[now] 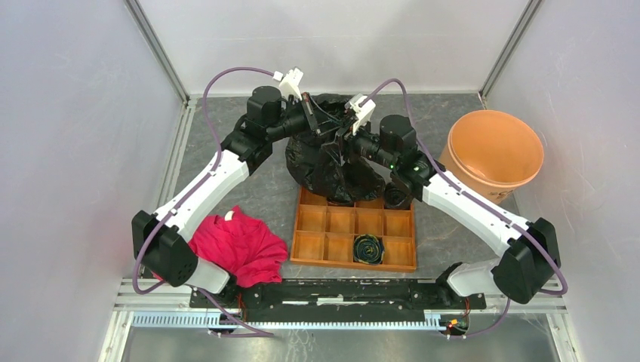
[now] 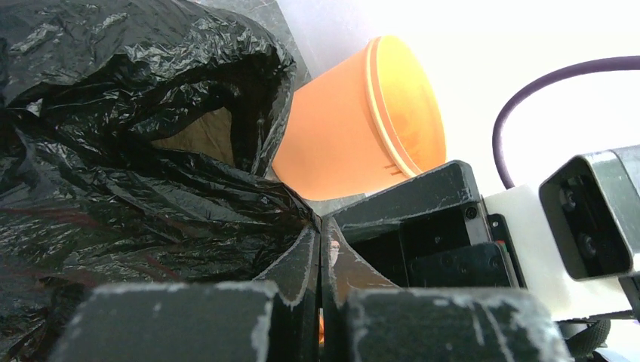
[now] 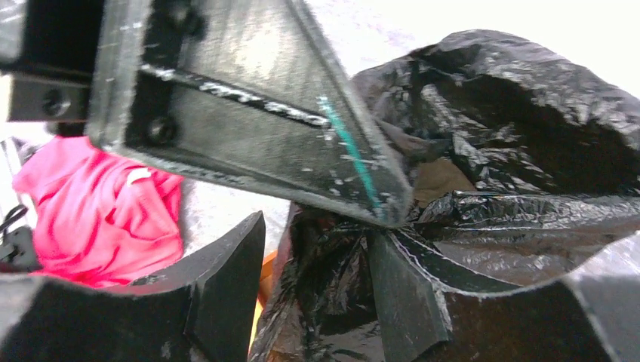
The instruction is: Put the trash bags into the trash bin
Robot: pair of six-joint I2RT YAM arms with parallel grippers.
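Observation:
The trash bag (image 1: 328, 166) is a wrinkly black heap at the back centre, its near side over the tray's far edge. In the left wrist view the bag (image 2: 136, 196) gapes open at the top. My left gripper (image 1: 314, 119) sits at the bag's top; its jaws (image 2: 321, 230) are pressed together with the bag's edge running into their tips. My right gripper (image 1: 341, 145) is just beside it, open (image 3: 317, 256), with a fold of the bag (image 3: 521, 151) between its fingers (image 3: 226, 271). The orange trash bin (image 1: 494, 151) stands upright at the back right and also shows in the left wrist view (image 2: 355, 128).
A wooden compartment tray (image 1: 332, 226) lies in front of the bag, with a small dark roll (image 1: 368, 249) in it and another (image 1: 396, 197) at its far right corner. A red-pink garment (image 1: 238, 245) lies at the near left. White walls enclose the table.

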